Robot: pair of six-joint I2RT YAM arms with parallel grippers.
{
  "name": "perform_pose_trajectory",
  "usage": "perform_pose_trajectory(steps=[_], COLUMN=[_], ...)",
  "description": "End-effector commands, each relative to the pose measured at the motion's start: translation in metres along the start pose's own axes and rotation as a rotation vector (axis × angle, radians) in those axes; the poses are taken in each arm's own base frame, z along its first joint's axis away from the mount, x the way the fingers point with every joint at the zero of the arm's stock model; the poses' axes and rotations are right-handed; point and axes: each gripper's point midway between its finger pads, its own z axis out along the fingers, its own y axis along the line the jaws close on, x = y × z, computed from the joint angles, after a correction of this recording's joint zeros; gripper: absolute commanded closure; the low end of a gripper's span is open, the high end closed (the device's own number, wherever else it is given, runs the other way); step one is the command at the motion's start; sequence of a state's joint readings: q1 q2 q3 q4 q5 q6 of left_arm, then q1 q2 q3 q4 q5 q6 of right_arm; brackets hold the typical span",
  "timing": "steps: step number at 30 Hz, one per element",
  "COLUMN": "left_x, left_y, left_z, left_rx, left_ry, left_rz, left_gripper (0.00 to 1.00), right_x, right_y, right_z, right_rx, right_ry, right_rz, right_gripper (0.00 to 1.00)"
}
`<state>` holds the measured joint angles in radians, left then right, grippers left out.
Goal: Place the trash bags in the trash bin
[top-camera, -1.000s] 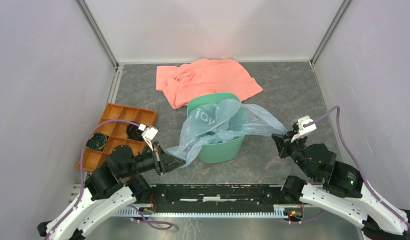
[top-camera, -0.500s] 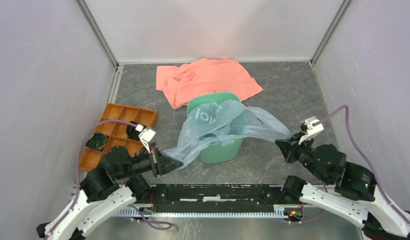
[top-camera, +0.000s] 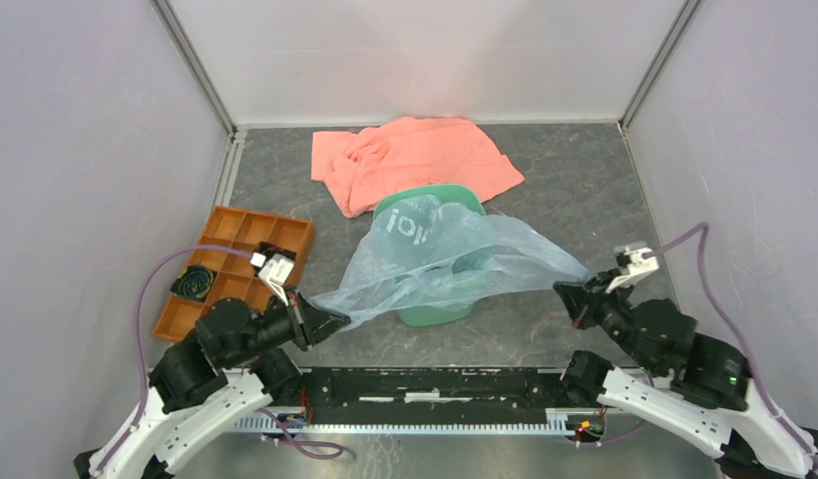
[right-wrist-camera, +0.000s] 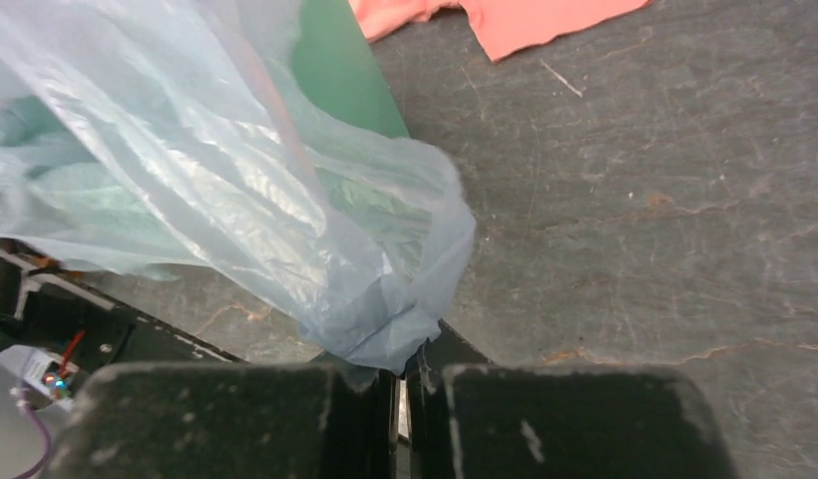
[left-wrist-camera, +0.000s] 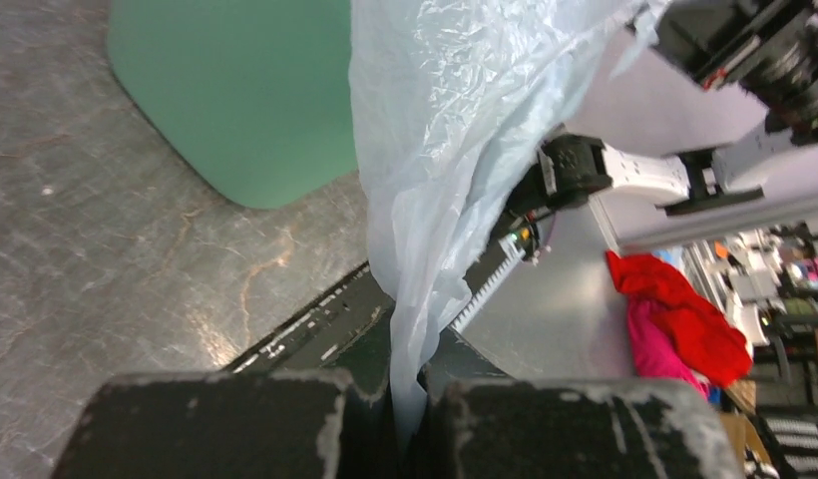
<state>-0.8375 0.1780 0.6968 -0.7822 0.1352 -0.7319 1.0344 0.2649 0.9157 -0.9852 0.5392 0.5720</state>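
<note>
Blue-grey bag [top-camera: 445, 261] taut over green bin [top-camera: 437, 315]; L gripper [top-camera: 330, 321] & R gripper [top-camera: 575, 297] each clamping corner; pink cloth [top-camera: 415, 155] behind.

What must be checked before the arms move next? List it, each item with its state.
1. Left gripper shut on the trash bag: ok.
2. Right gripper shut on the bag's other end: ok.
3. Bag stretched across the trash bin: ok.
4. Bag inside the bin: not ok, most film lies outside the rim.
5. Pink cloth out of the bin: ok.
6. Bag free of tears: cannot tell.
</note>
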Motion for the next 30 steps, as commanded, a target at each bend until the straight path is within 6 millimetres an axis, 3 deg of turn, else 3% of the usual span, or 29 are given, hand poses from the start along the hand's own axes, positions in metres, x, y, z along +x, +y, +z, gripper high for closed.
perform_pose_trajectory(steps=[1, 5, 10, 12, 14, 16, 18, 20, 25, 30], left_x=[-0.006, -0.021, -0.032, -0.033, -0.036, -0.041, -0.045, -0.046, -0.046, -0.049], left_y=[0.031, 0.069, 0.068, 0.076, 0.082, 0.09, 0.095, 0.095, 0.074, 0.047], left_z=[0.013, 0.021, 0.047, 0.059, 0.069, 0.072, 0.067, 0.056, 0.025, -0.013], left_rx=[-0.159, -0.408, -0.418, -0.419, -0.414, -0.435, -0.482, -0.511, -0.448, -0.333], left_ry=[-0.053, -0.134, -0.195, -0.231, -0.273, -0.31, -0.322, -0.309, -0.284, -0.29], left_rz=[-0.056, -0.173, -0.344, -0.371, -0.372, -0.35, -0.327, -0.299, -0.299, -0.296], left_gripper=[0.98, 0.97, 0.93, 0.88, 0.87, 0.84, 0.77, 0.64, 0.35, 0.12], right_x=[0.031, 0.046, 0.047, 0.048, 0.044, 0.04, 0.037, 0.03, 0.015, -0.003], right_y=[0.01, -0.015, -0.022, -0.024, -0.017, -0.008, -0.008, -0.006, 0.012, 0.035], right_z=[0.04, 0.079, 0.104, 0.11, 0.115, 0.117, 0.112, 0.101, 0.066, 0.034], right_rx=[-0.005, 0.188, 0.296, 0.313, 0.28, 0.237, 0.237, 0.229, 0.059, -0.139], right_ry=[-0.009, -0.089, -0.135, -0.147, -0.17, -0.166, -0.139, -0.109, -0.065, -0.063], right_rz=[0.006, -0.051, -0.124, -0.158, -0.189, -0.217, -0.231, -0.21, -0.171, -0.228], right_gripper=[0.92, 0.91, 0.89, 0.81, 0.61, 0.48, 0.38, 0.3, 0.02, 0.02])
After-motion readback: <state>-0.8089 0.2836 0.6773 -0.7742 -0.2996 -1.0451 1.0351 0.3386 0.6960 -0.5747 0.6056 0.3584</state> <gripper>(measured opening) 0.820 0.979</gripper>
